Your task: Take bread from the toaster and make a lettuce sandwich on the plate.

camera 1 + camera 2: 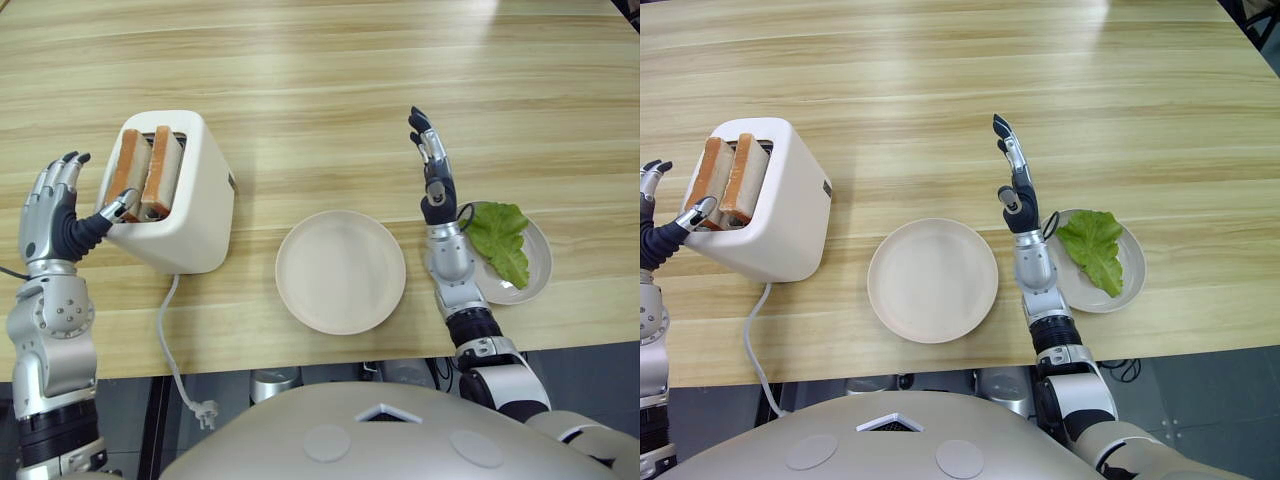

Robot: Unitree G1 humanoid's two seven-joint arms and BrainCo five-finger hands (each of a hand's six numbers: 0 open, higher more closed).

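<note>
My left hand (55, 205) is at the toaster's (200, 220) nine o'clock, my right hand (433, 170) at the plate's (340, 272) three o'clock beside the lettuce (500, 238), all fingers open.

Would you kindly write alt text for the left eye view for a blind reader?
A white toaster holding two bread slices stands on a wooden table, the robot's open left hand at its left side. A beige plate lies at centre; right of it, the open right hand stands beside a smaller plate bearing a lettuce leaf.
</note>
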